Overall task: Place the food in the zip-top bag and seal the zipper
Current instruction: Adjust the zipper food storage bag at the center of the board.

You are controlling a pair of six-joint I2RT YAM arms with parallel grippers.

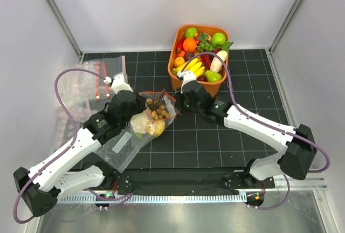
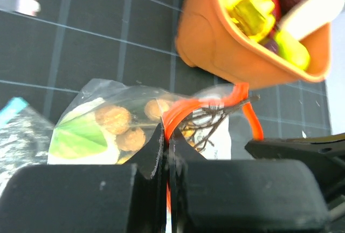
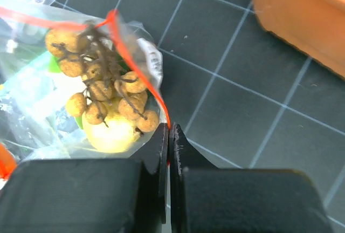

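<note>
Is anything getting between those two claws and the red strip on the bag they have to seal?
Nothing visible stands between them: the left gripper and the right gripper are each shut on the zipper. Between the two grips, though, the brown ball cluster has dark stems reaching up to the strip, which might hinder sealing.

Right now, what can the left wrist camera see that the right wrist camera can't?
Only the left wrist view looks into the orange basket and sees the toy fruit piled inside. Only the right wrist view clearly shows the yellow fruit under the brown balls. Both show the zip-top bag, the brown balls, and their own gripper, the left gripper or the right gripper, shut on the red-orange zipper.
</note>
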